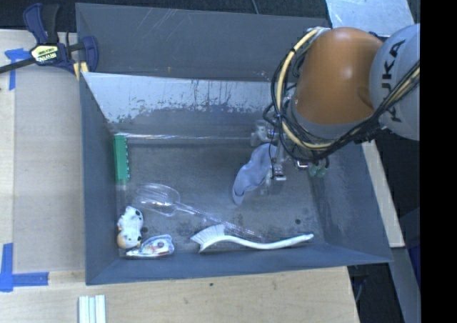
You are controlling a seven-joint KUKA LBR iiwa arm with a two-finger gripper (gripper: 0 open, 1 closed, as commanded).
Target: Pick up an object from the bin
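Note:
My gripper (273,169) sits under the arm's orange dome over the right half of the bin. A blue-grey cloth (249,177) hangs from it, drooping down and to the left. The cloth's upper end is pinched between the metal fingers (277,171), which are shut on it. Below, along the bin's front wall, lies a white long-handled brush (251,241) with its head pointing left.
A clear plastic scoop (161,200) lies left of centre. A green bar (121,158) stands against the left wall. A small white and black toy (130,224) and a blue, white and red item (154,246) share the front left corner.

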